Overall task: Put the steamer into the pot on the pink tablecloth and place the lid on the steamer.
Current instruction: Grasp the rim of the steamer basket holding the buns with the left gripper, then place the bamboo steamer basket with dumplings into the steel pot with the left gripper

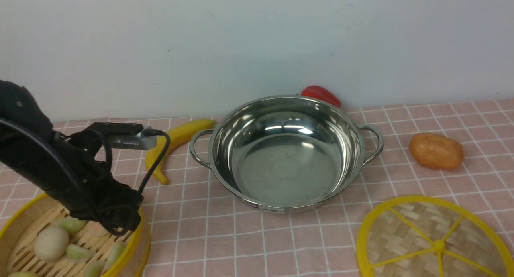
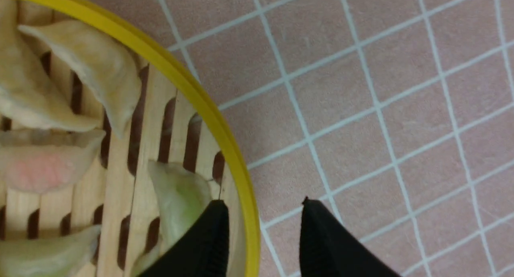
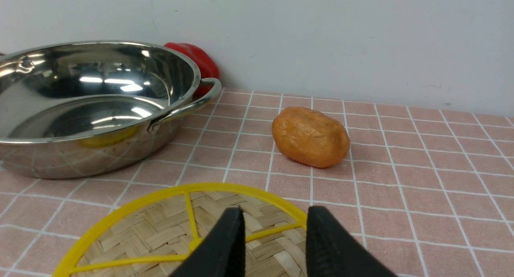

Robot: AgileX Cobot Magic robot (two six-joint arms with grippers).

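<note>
The steamer (image 1: 20, 229) sits at the front left of the pink tablecloth (image 1: 305, 245), with dumplings (image 1: 50, 243) on its slatted floor. My left gripper (image 2: 263, 204) is open and straddles the steamer's yellow rim (image 2: 219, 126), one finger inside against the wall and the other outside, apart from it. In the front view the left gripper (image 1: 120, 225) reaches down over that right-hand rim. The shiny pot (image 1: 287, 156) stands empty in the middle. The lid (image 1: 435, 241) lies flat at the front right. My right gripper (image 3: 275, 212) hovers open over the lid's (image 3: 160, 229) near edge and holds nothing.
A banana (image 1: 176, 138) lies just left of the pot's left handle. A red pepper (image 1: 321, 94) rests behind the pot against the white wall. An orange-brown potato (image 1: 436, 151) lies right of the pot, behind the lid.
</note>
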